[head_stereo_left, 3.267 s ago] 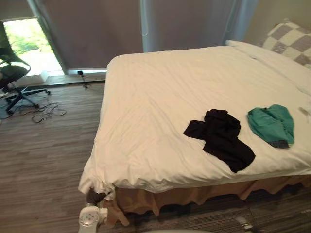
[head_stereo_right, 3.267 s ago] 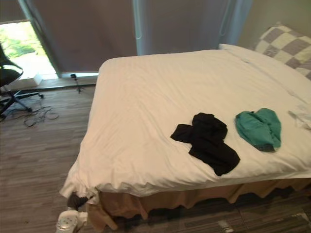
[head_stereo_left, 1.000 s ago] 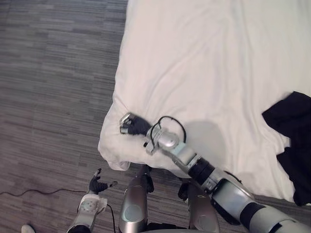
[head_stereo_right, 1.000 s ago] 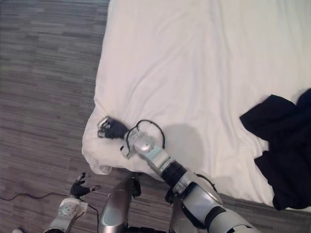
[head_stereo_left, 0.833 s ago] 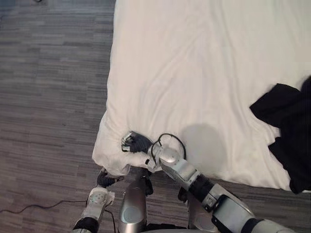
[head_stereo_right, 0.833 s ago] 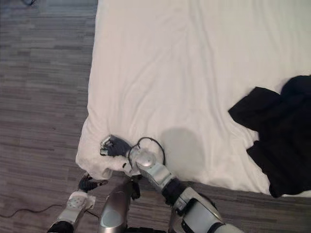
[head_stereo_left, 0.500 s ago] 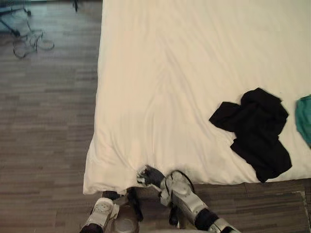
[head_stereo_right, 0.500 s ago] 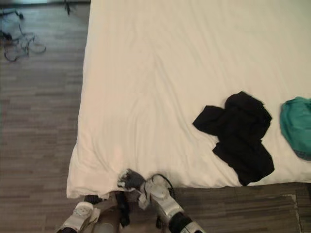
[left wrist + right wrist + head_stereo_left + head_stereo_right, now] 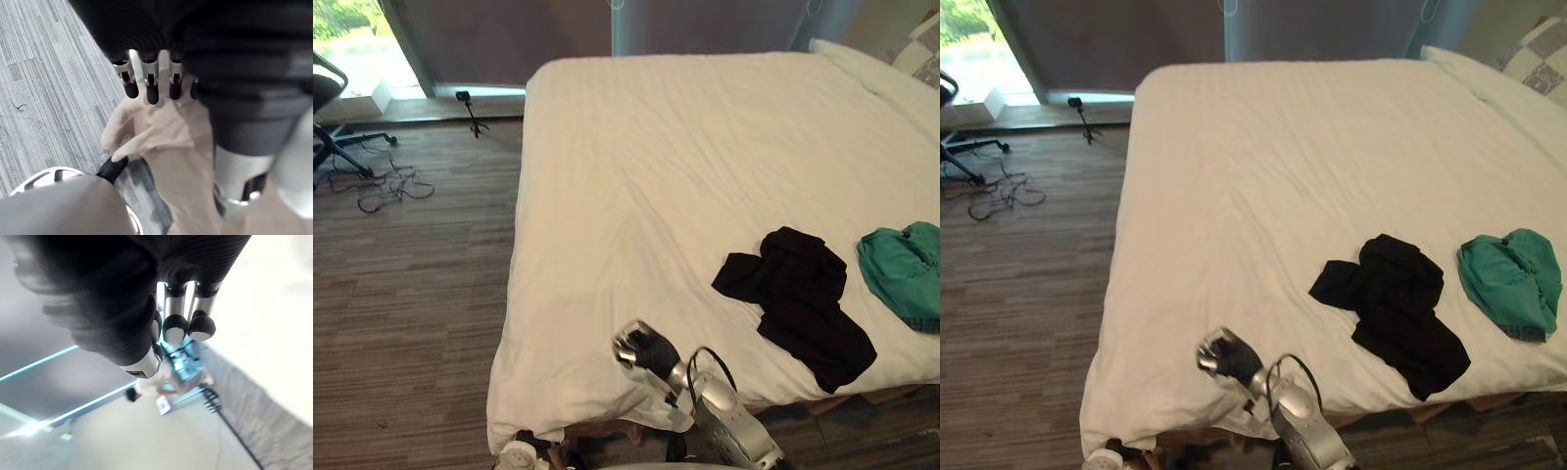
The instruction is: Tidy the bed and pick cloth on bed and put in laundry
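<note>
Left eye view, right hand (image 9: 641,350) lifted

Grey wood-plank floor (image 9: 401,284); dark curtains (image 9: 509,39) behind; bright window (image 9: 347,18), office chair (image 9: 325,90) far left.

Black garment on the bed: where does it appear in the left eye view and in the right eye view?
Left eye view: lower right, black garment on the white bedcover.
Right eye view: black garment right of centre, lower half.
Shared landmark: the green garment lying to its right.
</note>
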